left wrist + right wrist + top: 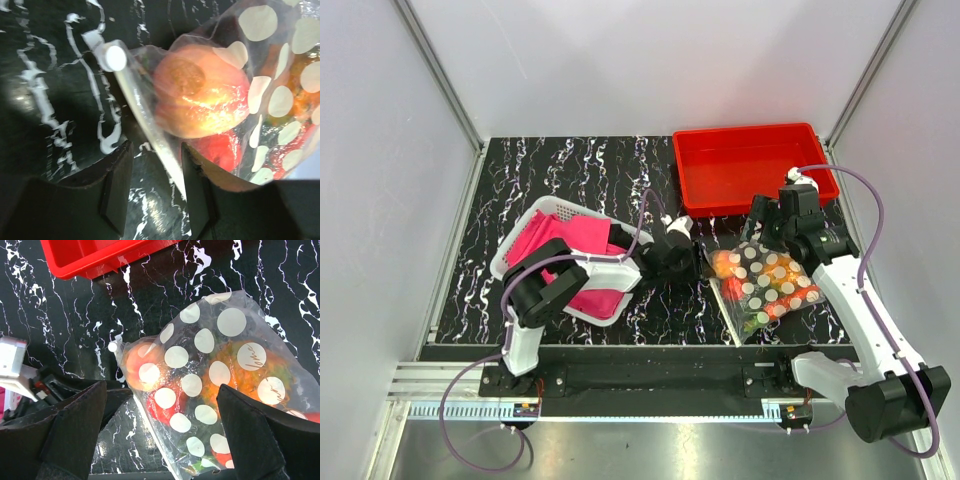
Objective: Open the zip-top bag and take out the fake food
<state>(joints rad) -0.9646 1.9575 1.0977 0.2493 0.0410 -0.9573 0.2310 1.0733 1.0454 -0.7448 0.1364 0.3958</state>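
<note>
in the top view, a white mesh basket [542, 207] holding a pink cloth [555, 245] is recorded at the left of the black marbled table [570, 170], partly covered by the left arm. the left gripper [688, 250] is found at 3 o'clock of the basket, at the 9 o'clock edge of the zip-top bag [765, 285]. in the left wrist view its fingers [116, 187] are seen parted, with the bag's zip strip [150, 130] running between them, closer to the right-hand finger; nothing is clamped. the bag is laid flat on the table, right of centre, with its zip strip unparted. the fake food is all contained inside it: a peach-orange round fruit [200, 97] is pressed against the zip end, a red piece [220, 152] is lodged at 6 o'clock of it, and further orange pieces [235, 365] are visible through the dots. a red tray [745, 131] is noted at 12 o'clock of the bag, apart from it. the right gripper [161, 405] is held above the bag's 12 o'clock end, jaws spread wide and released, with no contact that can be confirmed.
</note>
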